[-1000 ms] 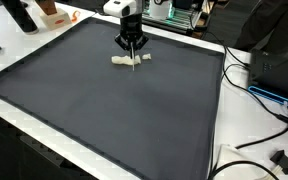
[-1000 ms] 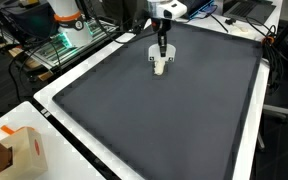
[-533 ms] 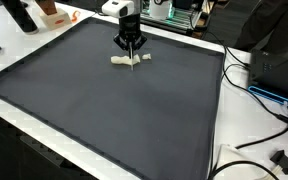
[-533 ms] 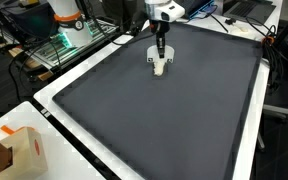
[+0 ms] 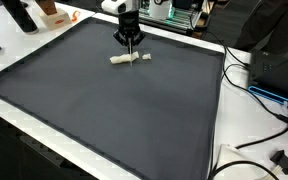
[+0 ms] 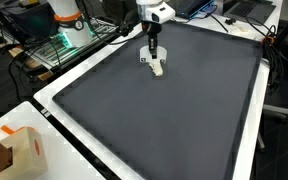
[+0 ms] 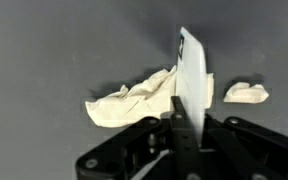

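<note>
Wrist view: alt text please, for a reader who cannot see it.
The gripper, at the bottom edge, pinches a thin white strip standing upright. On the dark grey mat behind lie a crumpled white scrap and, apart from it, a smaller white bit.

White, rounded robot arm point(image 5: 121, 7) ending in a slim black two-fingered gripper point(image 5: 130, 44). In the wrist view, its matte black body looks angular.

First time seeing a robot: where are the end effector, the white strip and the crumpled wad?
end effector point(image 5: 130, 46), in an exterior view, between its fingertips.
white strip point(image 7: 191, 75), wrist view, its flat face.
crumpled wad point(image 7: 132, 102), wrist view, its middle.
</note>
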`<state>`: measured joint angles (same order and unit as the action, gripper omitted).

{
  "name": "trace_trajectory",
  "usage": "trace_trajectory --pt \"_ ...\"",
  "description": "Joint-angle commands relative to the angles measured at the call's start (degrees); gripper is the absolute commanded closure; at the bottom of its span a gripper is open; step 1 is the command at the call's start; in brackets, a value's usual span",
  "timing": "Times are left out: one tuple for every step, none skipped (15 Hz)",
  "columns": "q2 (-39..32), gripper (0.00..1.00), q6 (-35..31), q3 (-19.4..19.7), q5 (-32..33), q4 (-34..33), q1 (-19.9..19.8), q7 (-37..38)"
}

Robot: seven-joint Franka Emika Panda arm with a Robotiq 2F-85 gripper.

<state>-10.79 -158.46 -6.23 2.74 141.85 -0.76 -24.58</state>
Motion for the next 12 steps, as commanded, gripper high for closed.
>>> trace_trajectory --pt "-0.08 0.99 -1.52 -0.96 -2.10 3.79 -1.64 -4.68" --pt "-0.98 0.99 -2.59 -0.97 -1.59 3.11 -1.46 -5.29" --pt "-2.10 0.99 -3.33 -1.28 -1.77 2.08 -1.44 -6.08" --pt "-2.87 0.99 -3.84 -1.65 -2.19 1.23 -1.51 -6.84" --pt "-3.56 0.99 -4.01 -2.14 -2.78 0.41 -1.63 -7.87" --pt "-4.23 0.99 -3.78 -2.65 -3.48 -0.60 -1.81 -8.70" --pt "-4.89 0.99 -3.30 -3.33 -4.64 -1.73 -2.11 -9.79" --pt "-5.50 0.99 -2.23 -3.77 -5.39 -2.96 -2.25 -10.57" --pt "-6.22 0.99 -0.92 -4.06 -5.60 -4.28 -2.28 -11.13" --pt "-6.97 0.99 0.27 -4.24 -5.64 -5.61 -2.29 -11.40" --pt "-7.64 0.99 1.27 -4.04 -5.00 -6.82 -2.02 -10.99" --pt "-8.35 0.99 2.27 -4.18 -4.95 -8.06 -2.00 -10.99"
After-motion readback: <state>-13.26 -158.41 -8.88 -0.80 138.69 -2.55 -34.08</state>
